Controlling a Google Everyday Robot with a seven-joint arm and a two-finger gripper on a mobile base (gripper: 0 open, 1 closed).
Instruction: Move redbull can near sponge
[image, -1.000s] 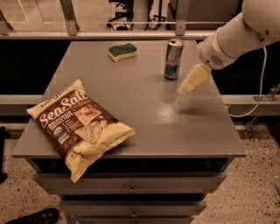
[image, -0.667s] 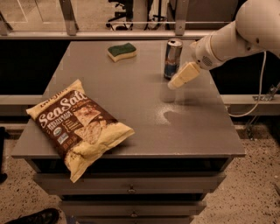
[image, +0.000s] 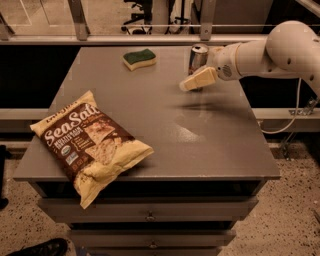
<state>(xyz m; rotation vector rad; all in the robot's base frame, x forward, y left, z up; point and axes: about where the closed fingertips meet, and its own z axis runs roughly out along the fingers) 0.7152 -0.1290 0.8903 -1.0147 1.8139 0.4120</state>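
Note:
The redbull can stands upright at the table's far right, silver top showing. The sponge, green over yellow, lies at the far middle, a short way left of the can. My gripper reaches in from the right at the can. One cream finger crosses in front of the can's lower part, and the other is hidden behind it. The jaws look open, set around the can. The can rests on the table.
A large Sea Salt chip bag lies at the front left of the grey table, overhanging its front edge. Drawers sit under the tabletop. A rail and glass run behind the far edge. My white arm comes in from the right.
My gripper has moved left and a little toward the far edge, from beside the can to over its lower part. The can, sponge and bag have not moved.

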